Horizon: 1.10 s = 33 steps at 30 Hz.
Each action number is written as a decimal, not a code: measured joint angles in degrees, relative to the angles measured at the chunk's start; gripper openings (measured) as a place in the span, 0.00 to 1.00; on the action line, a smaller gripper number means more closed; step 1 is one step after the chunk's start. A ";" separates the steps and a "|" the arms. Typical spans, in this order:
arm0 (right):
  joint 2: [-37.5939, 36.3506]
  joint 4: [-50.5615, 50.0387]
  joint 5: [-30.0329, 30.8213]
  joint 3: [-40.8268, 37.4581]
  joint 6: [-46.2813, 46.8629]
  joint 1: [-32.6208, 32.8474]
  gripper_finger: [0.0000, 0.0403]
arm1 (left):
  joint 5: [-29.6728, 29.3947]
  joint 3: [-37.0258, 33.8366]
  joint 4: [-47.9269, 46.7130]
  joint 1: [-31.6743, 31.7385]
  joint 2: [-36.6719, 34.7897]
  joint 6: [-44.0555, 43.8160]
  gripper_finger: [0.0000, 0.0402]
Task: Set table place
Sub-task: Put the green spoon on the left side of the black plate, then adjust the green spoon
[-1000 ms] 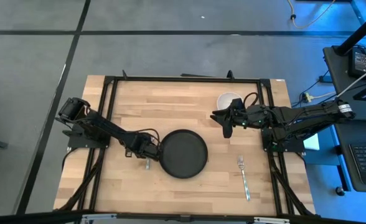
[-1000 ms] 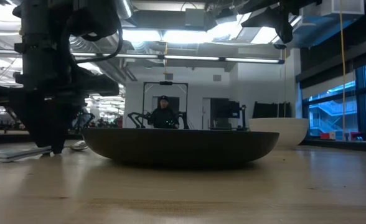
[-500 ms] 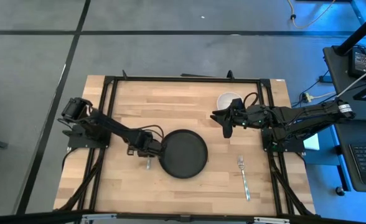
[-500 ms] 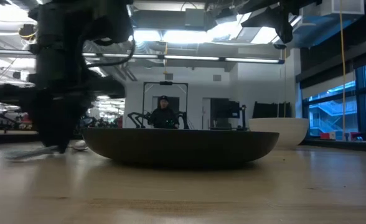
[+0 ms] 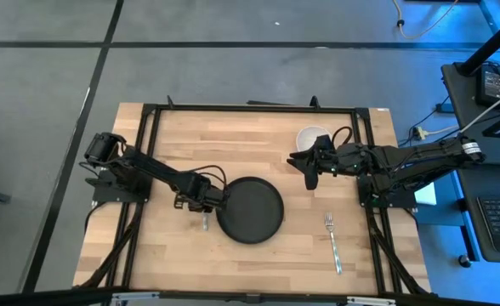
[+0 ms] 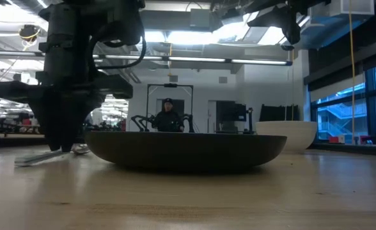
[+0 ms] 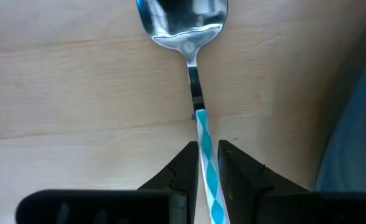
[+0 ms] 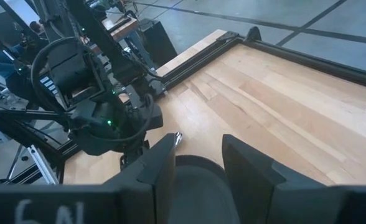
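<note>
A spoon [image 7: 194,84] with a blue-and-white striped handle lies on the pale wood table [image 5: 178,140], just left of a dark round plate [image 5: 250,209]. My left gripper [image 5: 202,206] stands over the spoon [image 5: 204,223] and is part open around it; the low view shows the gripper [image 6: 63,147] beside the plate [image 6: 185,150]. My right gripper [image 5: 309,174] hangs open above the table between the plate and a white bowl [image 5: 311,137]. Its wrist view looks past the open gripper [image 8: 198,163] at the plate [image 8: 195,180] and the left arm. My left gripper has the spoon's striped handle [image 7: 203,132] between its two fingers, close to where the stripes meet the metal neck. The fingers [image 7: 184,169] come from above, pointing down, one on each side of the handle. The spoon's bowl [image 7: 180,22] rests on the table.
A metal fork [image 5: 332,242] lies right of the plate, toward the near edge. The white bowl [image 6: 287,135] sits at the far right. A black frame [image 5: 250,108] runs around the tabletop. A person [image 6: 169,118] sits in the room beyond the table.
My left gripper has moved up and a little toward the table's right, closer to the plate, staying part open around the spoon. The spoon's handle has slid along the table with it. The right arm has kept still.
</note>
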 joint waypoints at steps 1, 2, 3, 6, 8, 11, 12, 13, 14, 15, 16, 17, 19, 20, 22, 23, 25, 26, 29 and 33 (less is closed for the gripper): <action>0.00 0.00 0.02 0.00 0.00 0.00 0.33 | -0.02 0.00 0.00 -0.02 -0.02 0.00 0.14; 0.00 0.02 0.02 0.01 0.00 0.00 0.33 | -0.02 0.00 0.00 -0.03 -0.03 0.01 0.14; -0.02 0.02 0.02 0.00 0.00 0.00 0.33 | -0.02 0.00 0.00 -0.13 -0.03 0.00 0.14; -0.01 0.02 0.04 0.01 -0.02 0.00 0.33 | 0.00 0.00 0.02 -0.40 -0.05 0.04 0.14; -0.02 0.02 0.04 0.00 -0.07 0.00 0.33 | 0.00 0.00 0.02 -0.54 -0.07 0.07 0.14; -0.01 0.02 0.04 0.01 -0.04 0.00 0.33 | 1.03 0.00 0.00 -0.52 -0.11 0.61 0.14; -0.01 0.02 0.04 0.00 -0.03 0.00 0.33 | 1.68 0.01 0.00 -0.52 -0.11 1.16 0.14; 0.00 0.02 0.06 0.00 -0.02 0.00 0.33 | 2.14 0.02 -0.02 -0.52 -0.12 1.82 0.14; -0.01 0.01 0.06 0.00 -0.02 0.00 0.33 | 2.21 0.02 -0.02 -0.52 -0.13 2.13 0.14; -0.02 0.02 0.06 0.00 -0.02 0.00 0.33 | 2.19 0.04 -0.03 -0.52 -0.13 2.27 0.14; -0.01 0.02 0.06 0.00 -0.02 0.00 0.33 | 2.05 0.07 -0.04 -0.53 -0.13 2.41 0.14; 0.00 0.01 0.06 0.00 -0.02 0.00 0.33 | 1.90 0.09 -0.04 -0.55 -0.13 2.47 0.14; -0.01 0.01 0.06 0.00 -0.02 0.00 0.33 | 1.78 0.31 -0.18 -0.52 -0.13 2.49 0.14; 0.00 0.02 0.06 0.00 -0.02 0.00 0.33 | 1.71 0.57 -0.35 -0.52 -0.13 2.69 0.14; 0.00 0.01 0.08 0.01 -0.02 0.00 0.33 | 1.60 1.44 -0.38 -0.52 -0.13 3.62 0.14; -0.01 0.02 0.08 0.00 -0.02 0.00 0.33 | 1.39 1.86 -0.52 -0.52 -0.14 4.03 0.14; 0.00 0.02 0.09 0.02 -0.02 0.00 0.33 | 1.03 2.79 -1.51 -0.52 -0.16 4.74 0.14; -0.01 0.02 0.09 0.01 -0.02 0.00 0.33 | 1.00 3.20 -2.17 -0.48 -0.16 4.87 0.14; -0.02 0.00 0.09 0.00 -0.02 0.00 0.33 | 0.05 3.61 -3.38 -0.48 -0.22 4.85 0.14; 0.00 0.01 0.09 0.00 -0.02 0.00 0.33 | -0.07 3.61 -2.97 -0.91 -0.22 4.49 0.14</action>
